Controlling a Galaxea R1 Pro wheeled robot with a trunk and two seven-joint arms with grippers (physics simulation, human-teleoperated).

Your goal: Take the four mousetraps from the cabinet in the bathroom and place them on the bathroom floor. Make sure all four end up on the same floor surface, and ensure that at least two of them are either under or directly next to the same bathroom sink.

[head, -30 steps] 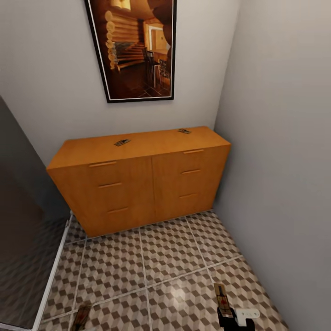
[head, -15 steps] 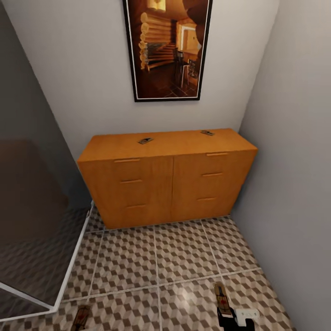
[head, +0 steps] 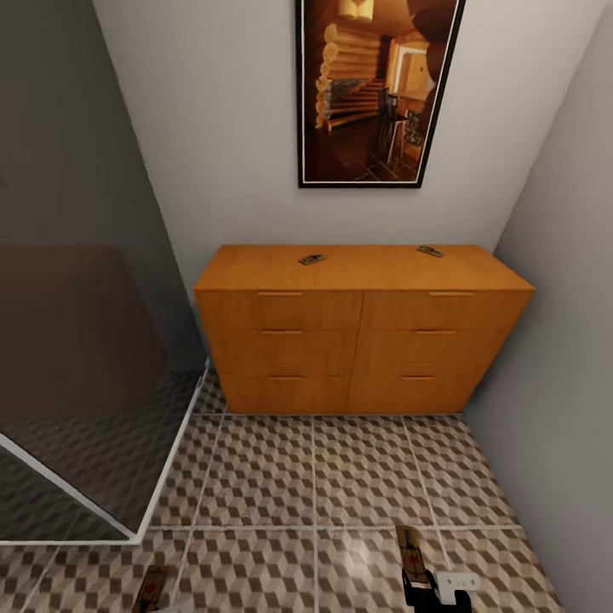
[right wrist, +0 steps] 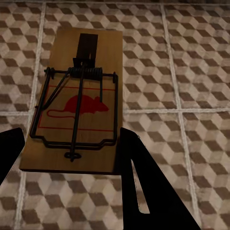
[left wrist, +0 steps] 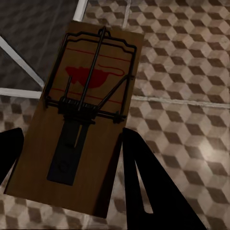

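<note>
The orange-brown cabinet (head: pixel 358 340) stands against the far wall, drawers closed. Two mousetraps lie on its top, one near the middle (head: pixel 312 259) and one toward the right (head: pixel 429 251). My left gripper (left wrist: pixel 67 158) is shut on a third mousetrap (left wrist: pixel 91 110), which also shows low in the head view (head: pixel 151 587) over the bathroom floor (head: pixel 255 477). My right gripper (right wrist: pixel 67 153) is shut on a fourth mousetrap (right wrist: pixel 81 105), seen in the head view (head: pixel 411 553) just ahead of the gripper's black and white body (head: pixel 430 589).
A glass shower screen with a white frame (head: pixel 85 358) fills the left side. A grey wall (head: pixel 570 298) closes the right. A framed picture (head: pixel 375 85) hangs above the cabinet. Patterned tiles stretch between me and the cabinet.
The whole head view has shifted: cabinet and picture slid right and the shower screen came further into view, so the camera moved. Both held mousetraps keep their place in the picture.
</note>
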